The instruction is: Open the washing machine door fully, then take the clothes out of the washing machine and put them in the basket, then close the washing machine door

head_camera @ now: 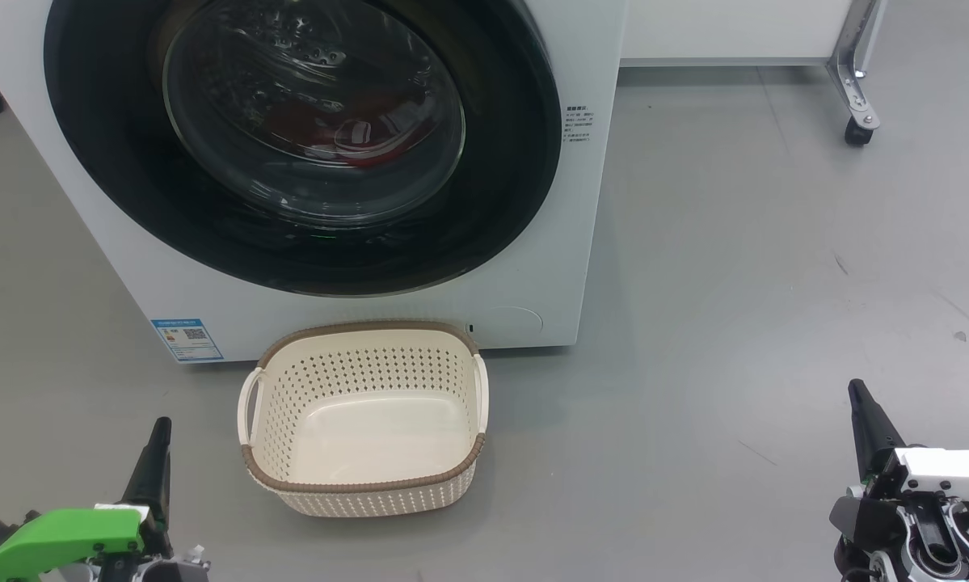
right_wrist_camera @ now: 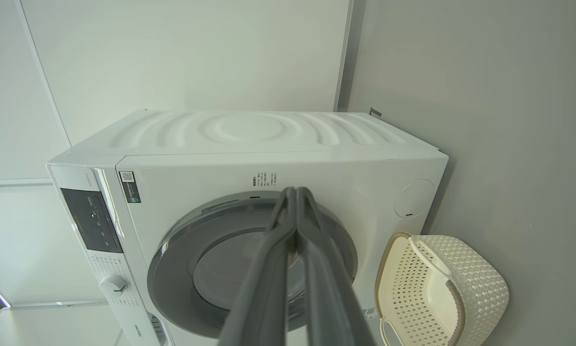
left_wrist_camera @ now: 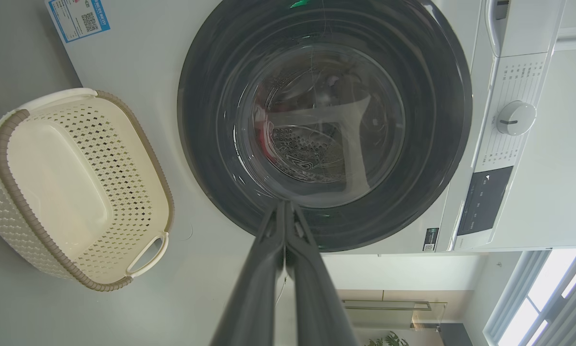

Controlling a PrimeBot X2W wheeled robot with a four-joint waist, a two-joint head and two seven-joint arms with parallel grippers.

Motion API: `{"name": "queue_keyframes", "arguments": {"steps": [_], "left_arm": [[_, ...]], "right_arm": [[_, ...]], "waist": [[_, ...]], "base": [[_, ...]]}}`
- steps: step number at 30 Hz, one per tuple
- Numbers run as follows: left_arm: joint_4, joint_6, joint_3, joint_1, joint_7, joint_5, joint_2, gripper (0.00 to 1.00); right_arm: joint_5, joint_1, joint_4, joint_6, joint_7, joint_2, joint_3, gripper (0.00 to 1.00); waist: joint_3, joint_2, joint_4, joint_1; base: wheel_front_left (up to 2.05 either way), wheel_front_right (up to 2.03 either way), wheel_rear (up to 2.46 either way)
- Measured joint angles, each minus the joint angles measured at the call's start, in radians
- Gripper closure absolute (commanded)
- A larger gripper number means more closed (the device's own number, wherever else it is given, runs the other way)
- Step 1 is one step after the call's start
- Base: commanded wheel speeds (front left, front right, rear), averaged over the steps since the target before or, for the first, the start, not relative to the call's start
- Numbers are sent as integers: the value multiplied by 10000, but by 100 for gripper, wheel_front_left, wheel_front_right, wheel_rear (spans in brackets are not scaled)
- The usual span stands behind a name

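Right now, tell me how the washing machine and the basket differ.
The washing machine is big and white; the basket is small, cream, brown-rimmed. The washing machine, its door shut, holds red clothes behind the glass; the basket is open-topped and empty. Both stand on the grey floor.

grey floor (head_camera: 735,283) with washing machine (head_camera: 581,242), basket (head_camera: 371,505), castor (head_camera: 857,133)
the washing machine is stood at the back; the basket is set upright just in front of its base, contact cannot be told. the castor under a metal leg is placed well apart at the right. faint dark scuffs are seen.
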Motion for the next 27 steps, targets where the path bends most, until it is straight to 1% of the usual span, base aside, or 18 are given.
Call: {"name": "queue_keyframes", "arguments": {"steps": [27], "left_arm": [[0,2,4,-1,2,0,-2,100]], "right_arm": [[0,0,0,0,0,4,0,100]], "waist": [[0,0,0,0]], "base": [[0,0,0]]}}
